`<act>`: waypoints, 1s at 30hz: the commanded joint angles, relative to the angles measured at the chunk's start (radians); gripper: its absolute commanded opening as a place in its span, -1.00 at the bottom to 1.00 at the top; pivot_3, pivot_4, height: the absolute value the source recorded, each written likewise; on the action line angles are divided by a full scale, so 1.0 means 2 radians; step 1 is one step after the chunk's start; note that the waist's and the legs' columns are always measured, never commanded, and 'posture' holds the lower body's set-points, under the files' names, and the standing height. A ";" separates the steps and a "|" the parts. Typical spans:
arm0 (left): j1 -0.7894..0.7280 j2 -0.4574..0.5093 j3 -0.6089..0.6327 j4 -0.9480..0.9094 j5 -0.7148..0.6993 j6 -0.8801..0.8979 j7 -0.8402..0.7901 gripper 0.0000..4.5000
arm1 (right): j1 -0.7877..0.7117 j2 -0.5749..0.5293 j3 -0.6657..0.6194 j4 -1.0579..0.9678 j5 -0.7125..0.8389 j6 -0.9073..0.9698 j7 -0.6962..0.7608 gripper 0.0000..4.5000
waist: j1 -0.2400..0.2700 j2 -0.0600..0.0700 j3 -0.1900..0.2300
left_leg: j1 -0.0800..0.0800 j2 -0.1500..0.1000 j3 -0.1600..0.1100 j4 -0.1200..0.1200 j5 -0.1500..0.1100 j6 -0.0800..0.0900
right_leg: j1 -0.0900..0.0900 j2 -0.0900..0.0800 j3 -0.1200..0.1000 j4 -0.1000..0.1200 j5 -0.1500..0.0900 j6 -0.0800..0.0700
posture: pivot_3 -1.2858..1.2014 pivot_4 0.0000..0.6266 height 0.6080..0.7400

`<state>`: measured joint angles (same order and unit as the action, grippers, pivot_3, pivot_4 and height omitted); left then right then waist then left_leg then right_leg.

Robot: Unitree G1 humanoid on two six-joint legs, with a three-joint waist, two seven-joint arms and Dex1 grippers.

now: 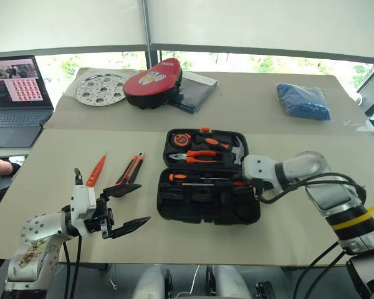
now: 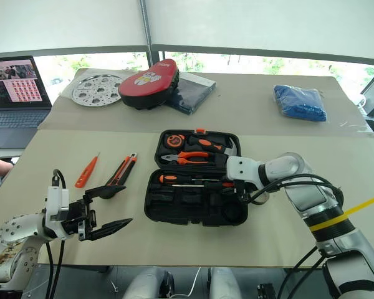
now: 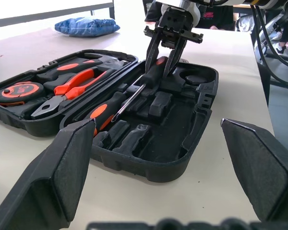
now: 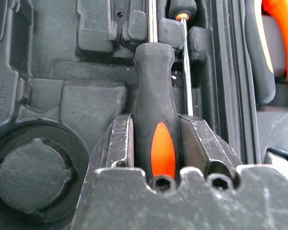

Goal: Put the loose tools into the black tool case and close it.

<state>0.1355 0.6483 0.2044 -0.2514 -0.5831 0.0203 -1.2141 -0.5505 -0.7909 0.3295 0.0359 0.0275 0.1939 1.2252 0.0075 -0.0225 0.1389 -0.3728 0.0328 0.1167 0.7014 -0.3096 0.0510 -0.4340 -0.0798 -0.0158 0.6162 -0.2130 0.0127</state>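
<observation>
The right gripper (image 3: 164, 53) is clamping a screwdriver (image 4: 155, 122) into the black tool case (image 1: 209, 215), needing release next, while the left gripper (image 1: 126, 208) is hanging wide beside it

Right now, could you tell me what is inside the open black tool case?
The black tool case holds pliers, a tape measure, one seated screwdriver, and another screwdriver gripped by the right gripper. A hammer is partly hidden beneath.

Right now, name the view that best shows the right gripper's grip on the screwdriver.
Right wrist view: both fingers clamp the screwdriver handle, close up. Left wrist view shows the right gripper holding it over the case from afar. In the eye views the arm mostly hides the grip.
</observation>
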 commanded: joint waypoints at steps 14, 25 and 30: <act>-0.010 0.003 0.004 -0.003 -0.004 -0.002 0.000 1.00 | 0.002 0.024 -0.117 0.022 0.145 -0.028 0.059 0.22 | 0.000 0.000 0.000 | 0.001 0.000 0.000 0.000 0.000 0.000 | 0.000 0.000 0.000 0.000 0.000 0.000 | 0.03 -0.52 1.00; -0.017 0.008 0.006 0.005 0.000 -0.002 0.002 1.00 | 0.004 0.119 -0.062 0.108 0.070 -0.095 -0.003 -0.99 | -0.006 0.000 0.000 | 0.001 0.000 0.001 0.000 0.001 -0.001 | -0.001 0.000 0.001 0.004 0.000 -0.001 | 0.03 -0.52 1.00; -0.006 0.006 0.008 -0.003 0.002 -0.004 0.012 1.00 | 0.007 0.121 -0.043 0.131 0.043 -0.125 -0.004 -0.99 | -0.010 0.000 0.000 | 0.002 0.000 0.001 0.000 0.001 -0.001 | -0.001 0.000 0.001 0.004 0.000 -0.001 | 0.03 -0.52 1.00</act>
<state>0.1190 0.6573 0.2000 -0.2250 -0.5770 0.0234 -1.2001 -0.5399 -0.5462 0.2241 0.2776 0.1434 -0.0260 1.2161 -0.0117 -0.0225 0.1389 -0.3690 0.0335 0.1177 0.7018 -0.3079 0.0481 -0.4350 -0.0788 -0.0132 0.6252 -0.2132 0.0109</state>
